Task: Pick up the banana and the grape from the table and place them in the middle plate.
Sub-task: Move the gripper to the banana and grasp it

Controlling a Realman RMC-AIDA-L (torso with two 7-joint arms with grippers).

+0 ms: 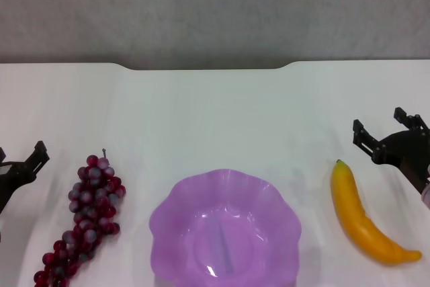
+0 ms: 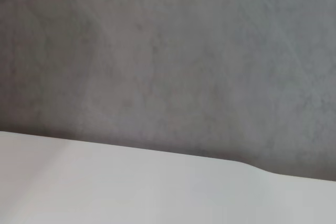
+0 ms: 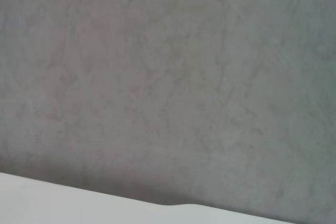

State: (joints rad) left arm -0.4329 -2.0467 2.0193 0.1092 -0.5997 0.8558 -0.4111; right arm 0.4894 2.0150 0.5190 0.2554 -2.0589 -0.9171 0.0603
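Nothing picked yet. Banana [image 1: 366, 216] lies flat on the desk [image 1: 215, 112], right of the plate [image 1: 176, 214], green tip pointing away from the robot. Grapes [image 1: 87, 216] lie left of the plate, stem end far, bunch trailing toward the near edge. Plate is empty, centred at the near edge.

Right gripper [image 1: 383, 132] hovers just beyond the banana's far tip, fingers apart. Left gripper [image 1: 27, 162] sits at the left edge beside the grapes; only partly in frame, fingers apart too.

Handling guess: banana looks stiff, smooth and light, so pinch across the mid-body where it's thickest; the curve could let it roll. Grapes look lumpy and floppy, so take the thick upper cluster near the stem; the tail will likely dangle.
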